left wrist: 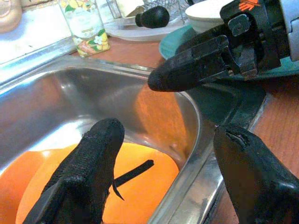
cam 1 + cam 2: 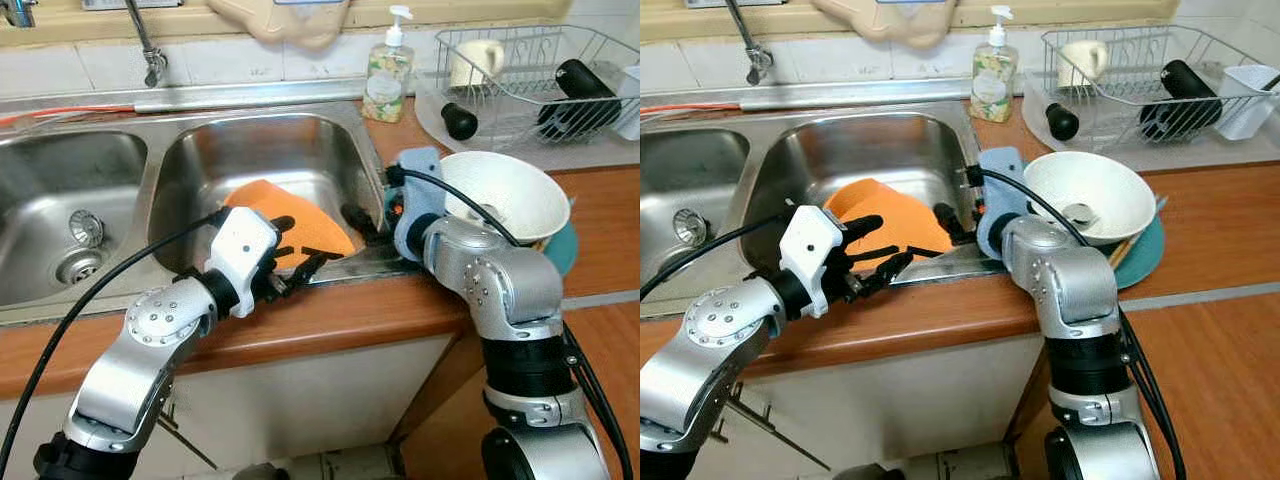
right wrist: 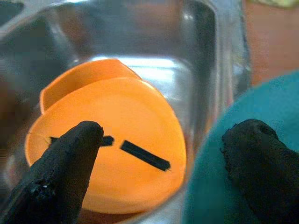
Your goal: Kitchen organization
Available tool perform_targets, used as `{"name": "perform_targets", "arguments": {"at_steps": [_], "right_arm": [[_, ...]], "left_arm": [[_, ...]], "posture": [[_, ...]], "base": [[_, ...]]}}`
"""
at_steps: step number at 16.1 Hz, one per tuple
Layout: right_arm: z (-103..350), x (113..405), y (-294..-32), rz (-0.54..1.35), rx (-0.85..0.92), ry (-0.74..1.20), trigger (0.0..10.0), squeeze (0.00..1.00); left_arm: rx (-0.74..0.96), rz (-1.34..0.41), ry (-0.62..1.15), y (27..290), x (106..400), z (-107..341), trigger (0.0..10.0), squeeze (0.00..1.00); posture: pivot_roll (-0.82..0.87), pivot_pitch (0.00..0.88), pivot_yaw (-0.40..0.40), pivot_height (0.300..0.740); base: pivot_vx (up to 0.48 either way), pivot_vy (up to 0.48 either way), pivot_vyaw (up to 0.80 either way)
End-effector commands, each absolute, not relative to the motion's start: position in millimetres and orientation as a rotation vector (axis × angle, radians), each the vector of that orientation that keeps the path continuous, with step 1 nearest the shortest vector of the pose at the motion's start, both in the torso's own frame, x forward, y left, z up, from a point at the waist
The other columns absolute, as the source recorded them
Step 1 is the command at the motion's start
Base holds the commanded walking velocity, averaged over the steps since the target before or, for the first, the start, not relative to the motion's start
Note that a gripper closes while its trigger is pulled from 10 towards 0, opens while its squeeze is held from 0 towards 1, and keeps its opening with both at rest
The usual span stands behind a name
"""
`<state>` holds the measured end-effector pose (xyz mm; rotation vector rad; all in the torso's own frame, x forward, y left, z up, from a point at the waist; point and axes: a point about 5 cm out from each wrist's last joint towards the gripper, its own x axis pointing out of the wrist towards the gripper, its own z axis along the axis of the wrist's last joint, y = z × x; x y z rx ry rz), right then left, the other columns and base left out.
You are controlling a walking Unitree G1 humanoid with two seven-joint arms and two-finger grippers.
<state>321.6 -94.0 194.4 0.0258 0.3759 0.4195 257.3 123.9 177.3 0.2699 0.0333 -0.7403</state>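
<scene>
At the sink's right basin, you see:
Orange plates: lying tilted in the right basin, a black strip across the top one.
Left gripper: over the basin's front edge, fingers spread wide, holding nothing.
Right gripper: at the basin's right rim, fingers parted wide, empty.
White bowl: on a teal plate, on the counter just right of the sink.
Dish rack: behind, with a mug.

I can read no words; the soap bottle at the worktop's back edge has a picture label.
</scene>
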Motion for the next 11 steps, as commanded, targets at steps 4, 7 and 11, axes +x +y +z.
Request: {"name": "perform_targets", "arguments": {"at_steps": [4,7,11], "right_arm": [[213,314,-95,0.458,-0.016,0.247,10.0,0.0],[229,303,-87,0.557,0.03,0.126,10.0,0.0],[246,291,-77,0.599,0.074,-0.014,10.0,0.0]], "left_arm": [[0.277,-0.716,0.004,125,258,185,10.0,0.0],[0.186,-0.641,-0.017,126,262,186,10.0,0.0],[0.146,-0.413,-0.038,143,270,189,10.0,0.0]], "posture": [[-0.03,0.014,0.04,0.74],[-0.04,0.015,0.045,0.74],[-0.04,0.016,0.044,0.74]], "base": [[0.0,0.0,0.0],[0.0,0.0,0.0],[0.0,0.0,0.0]]}}
